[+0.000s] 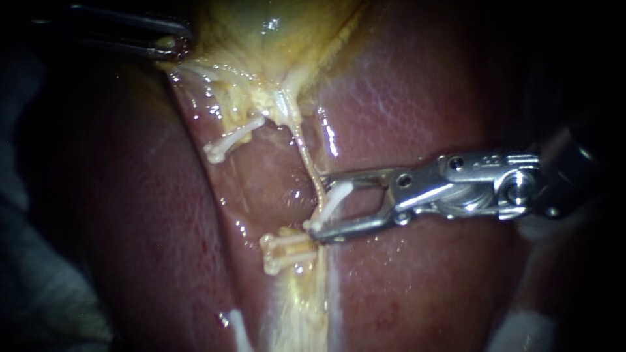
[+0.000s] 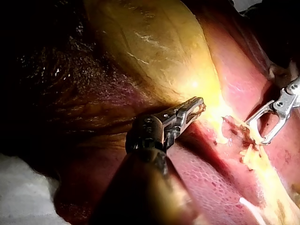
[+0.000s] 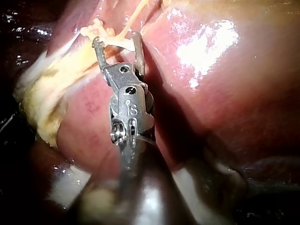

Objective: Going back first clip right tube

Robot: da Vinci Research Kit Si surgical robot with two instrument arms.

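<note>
White plastic marks the spot that matters: a clip (image 1: 336, 199) lies slantwise across the thin right tube (image 1: 306, 156), in the middle of the scene, between the spread jaws of my right instrument (image 1: 323, 207). Those jaws stand released, with a clear gap between them; the clip sits inside the gap, and I judge it already closed on the tube, not carried by the instrument. That fits the step in hand, which is to draw the instrument back to the right, off the tube; the jaws need to be wide so that neither catches the clip or drags the tube on the way out. Two other clips (image 1: 231, 140) show to the left, one farther, well clear of the jaws, and one nearer, almost touching their tips. At the far left my left instrument (image 1: 171, 45) is clenched on the yellow edge of the gallbladder (image 1: 261, 39), probably pulling it away so the tubes lie stretched and exposed over the red liver (image 1: 424, 98). A straight pull-back would be the safest path.
</note>
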